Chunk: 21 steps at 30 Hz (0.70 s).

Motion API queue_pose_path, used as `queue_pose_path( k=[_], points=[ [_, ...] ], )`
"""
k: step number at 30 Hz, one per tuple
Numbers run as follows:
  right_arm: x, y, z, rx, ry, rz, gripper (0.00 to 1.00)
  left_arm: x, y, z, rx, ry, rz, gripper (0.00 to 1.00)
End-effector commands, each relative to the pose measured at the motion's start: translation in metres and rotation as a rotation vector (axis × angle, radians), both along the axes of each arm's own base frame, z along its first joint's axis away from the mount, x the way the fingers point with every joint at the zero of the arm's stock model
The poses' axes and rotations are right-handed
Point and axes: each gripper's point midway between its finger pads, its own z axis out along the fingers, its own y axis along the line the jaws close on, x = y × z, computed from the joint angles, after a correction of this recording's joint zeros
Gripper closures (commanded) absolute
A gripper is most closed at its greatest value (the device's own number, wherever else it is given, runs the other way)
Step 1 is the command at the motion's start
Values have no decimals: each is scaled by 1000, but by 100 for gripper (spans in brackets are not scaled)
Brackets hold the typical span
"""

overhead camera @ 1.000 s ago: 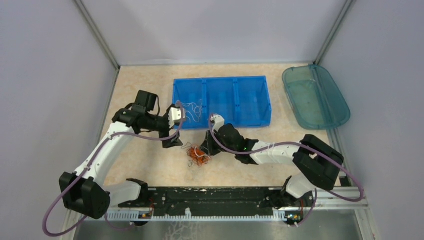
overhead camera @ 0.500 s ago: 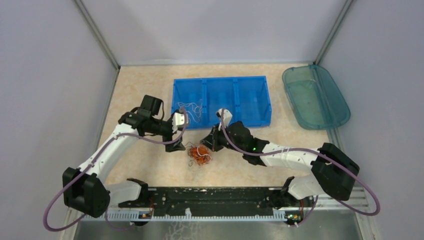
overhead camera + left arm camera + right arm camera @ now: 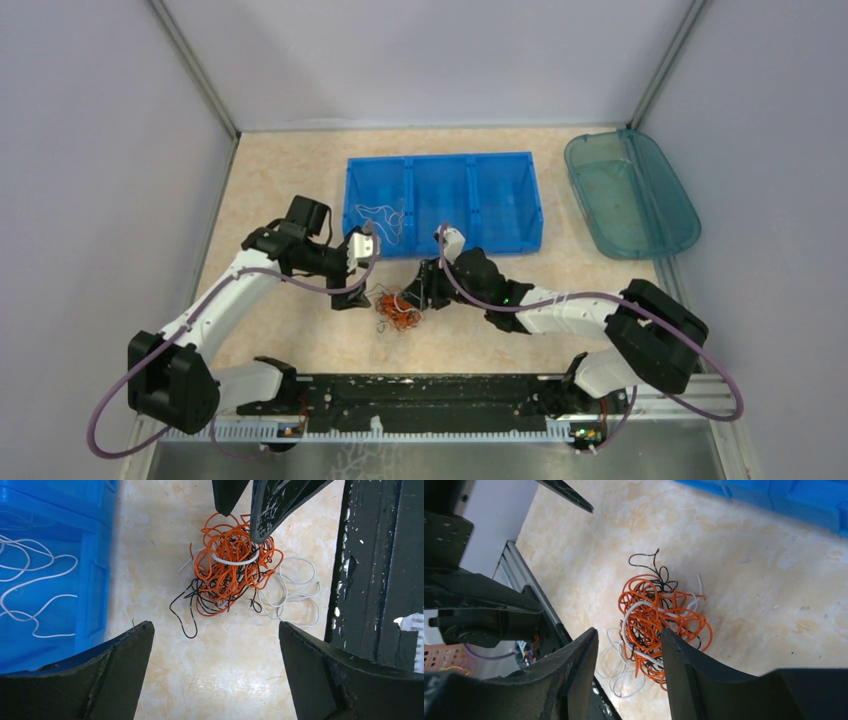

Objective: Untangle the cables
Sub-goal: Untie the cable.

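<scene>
The cables (image 3: 397,310) lie in a small knot of orange, black and white wires on the table, between my two grippers. In the left wrist view the cables (image 3: 230,565) sit ahead of my wide-open left gripper (image 3: 214,626), which holds nothing. My right gripper (image 3: 629,630) hovers right over the cables (image 3: 659,620) with its jaws apart. White and orange loops show in the gap, but nothing is pinched. From above, the left gripper (image 3: 352,290) is left of the knot and the right gripper (image 3: 420,290) just right of it.
A blue three-compartment bin (image 3: 443,158) stands behind the knot, with loose white wires (image 3: 380,215) in its left compartment. A teal tray (image 3: 630,195) sits at the back right. The black rail (image 3: 430,390) runs along the near edge.
My right gripper was shut and now stands open at the knot. The left gripper has dropped slightly toward the knot and stays open.
</scene>
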Motion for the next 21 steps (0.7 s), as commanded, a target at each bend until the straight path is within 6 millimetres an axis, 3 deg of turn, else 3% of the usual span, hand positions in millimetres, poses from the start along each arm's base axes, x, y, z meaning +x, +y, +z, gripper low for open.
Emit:
queue_pose_path(
  k=[1, 5, 12, 16, 21],
  points=[
    [4, 13, 11, 52, -30, 38, 50, -5, 1, 7, -12, -63, -48, 0],
    [2, 22, 6, 61, -17, 75, 56, -8, 1, 8, -13, -60, -52, 0],
    [4, 31, 5, 77, -8, 106, 76, -12, 4, 6, -3, -78, -73, 0],
    [6, 32, 18, 98, -25, 110, 90, -11, 3, 10, -18, -108, -78, 0],
    [5, 30, 38, 118, -59, 111, 99, -10, 0, 14, -48, -128, -72, 3]
  ],
)
